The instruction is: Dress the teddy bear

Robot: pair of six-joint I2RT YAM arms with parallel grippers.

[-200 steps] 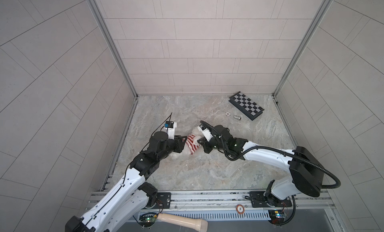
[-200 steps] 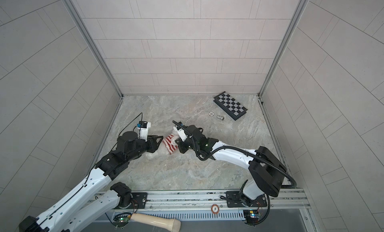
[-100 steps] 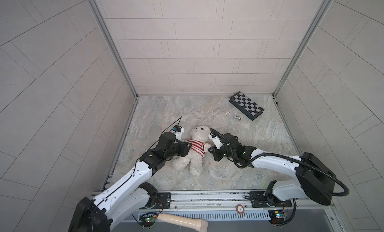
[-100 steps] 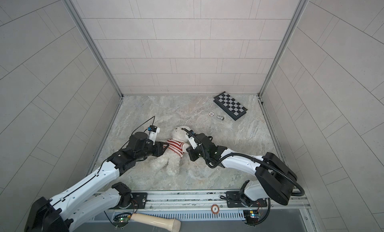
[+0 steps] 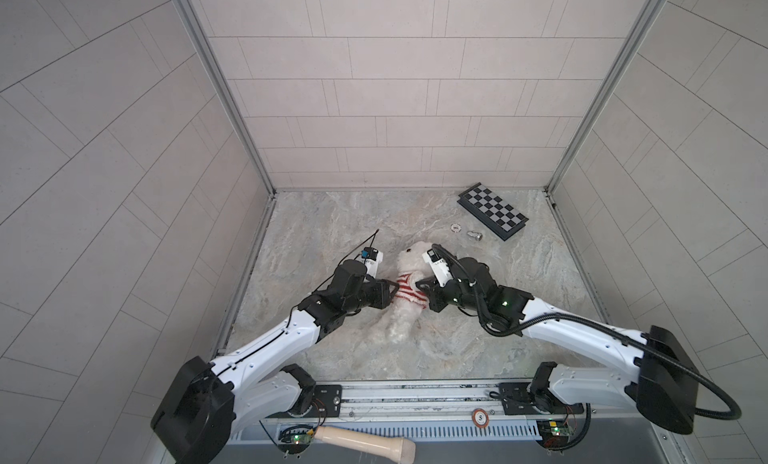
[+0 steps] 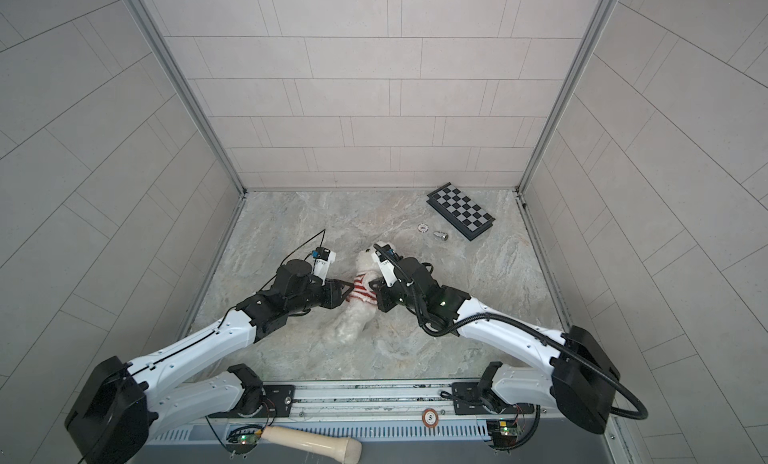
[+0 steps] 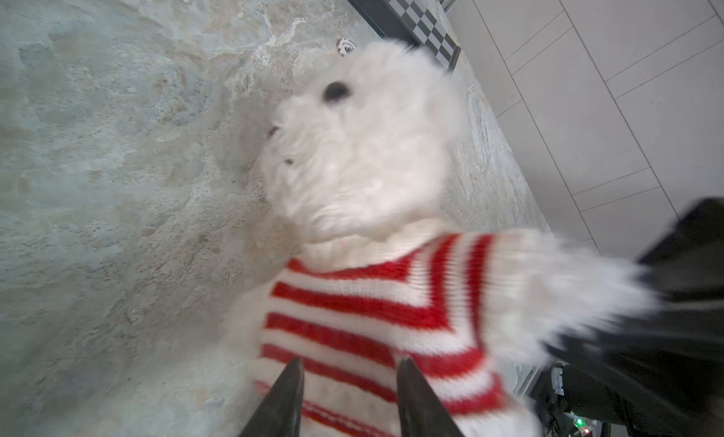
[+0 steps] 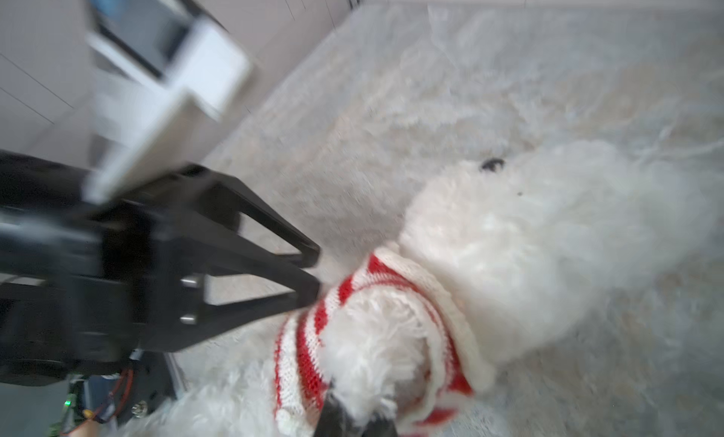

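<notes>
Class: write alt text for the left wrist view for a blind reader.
A white bear in a red-and-white striped sweater lies on a marble table. The left gripper, jaws apart, points at the sweater; the blurred right gripper is at the bear's arm.

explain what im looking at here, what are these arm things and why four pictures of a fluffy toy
These are two robot arms mounted at the near edge of a marble table. Two pictures look down from overhead, side by side. The other two come from a small camera on each arm's wrist, so they are close up and blurry.

On the table lies a white teddy bear wearing a red-and-white striped sweater. Farther back are a checkered board, a small round chip and a little metal piece.

The right claw is shut on the fur of the bear's arm. The left claw has its fingers apart against the sweater; whether it actually grips it is unclear.
</notes>
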